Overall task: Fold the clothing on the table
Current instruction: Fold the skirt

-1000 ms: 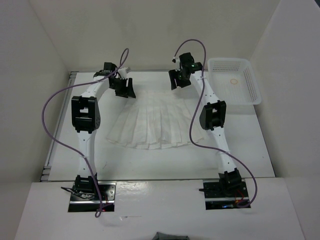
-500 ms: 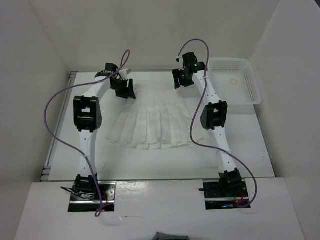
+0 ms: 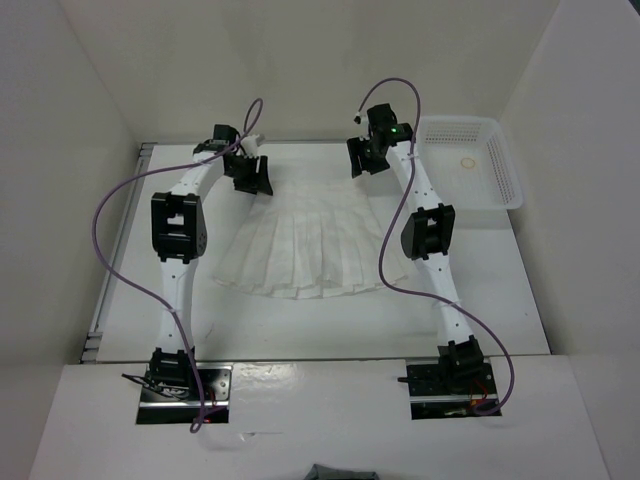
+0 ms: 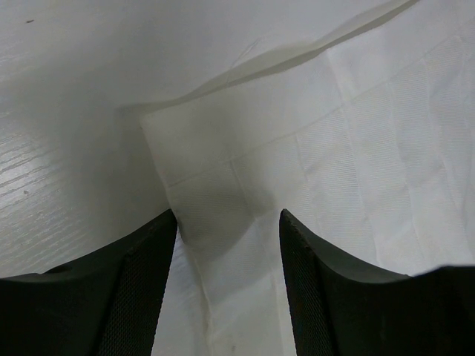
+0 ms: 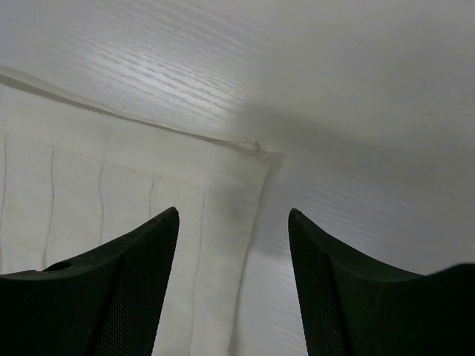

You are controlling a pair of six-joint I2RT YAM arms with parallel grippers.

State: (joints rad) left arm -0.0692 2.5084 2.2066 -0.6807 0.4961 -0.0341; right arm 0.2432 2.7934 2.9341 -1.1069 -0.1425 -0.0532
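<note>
The left arm, a white tubular limb with black joint housings, is extended forward from its base and bent inward at the elbow. The left gripper, a black two-finger claw, is pointed downward. Its dark, textured fingers are shown well parted in the left wrist view. The right arm, built alike, is extended forward in mirrored fashion and leaned inward toward its wrist. The right gripper is also aimed downward, its fingers likewise held apart. A purple cable is looped from base to wrist along each arm.
</note>
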